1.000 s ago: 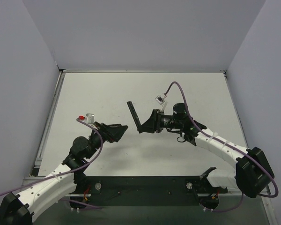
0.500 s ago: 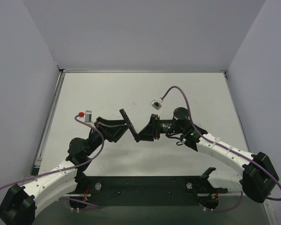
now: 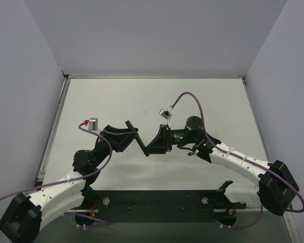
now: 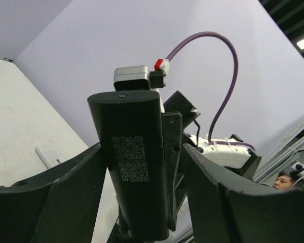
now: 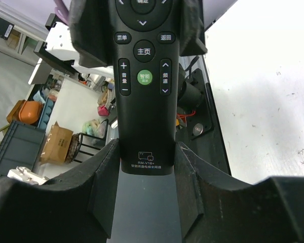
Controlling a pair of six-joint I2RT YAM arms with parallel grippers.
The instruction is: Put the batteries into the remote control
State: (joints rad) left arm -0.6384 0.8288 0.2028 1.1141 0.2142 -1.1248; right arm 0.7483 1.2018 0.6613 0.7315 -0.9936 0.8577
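Note:
The black remote control [image 3: 128, 125] hangs in the air above the middle of the table, tilted. My right gripper [image 3: 148, 149] is shut on its lower end; in the right wrist view the button face [image 5: 144, 101] sits squeezed between the two pads of that gripper [image 5: 147, 147]. My left gripper [image 3: 133, 135] straddles the upper part. The left wrist view shows the remote's back with a QR label [image 4: 131, 152] inside the left gripper [image 4: 142, 147]. One finger lies against it and a gap remains on the other side. No batteries are in view.
White table [image 3: 101, 101] with grey walls around three sides. A small pale flat piece [image 4: 48, 154] lies on the table beyond the left gripper. The black base rail [image 3: 157, 200] runs along the near edge.
The right arm carried the remote left and up toward the left arm. The left gripper rose to meet it, took the remote between its jaws and narrowed them.

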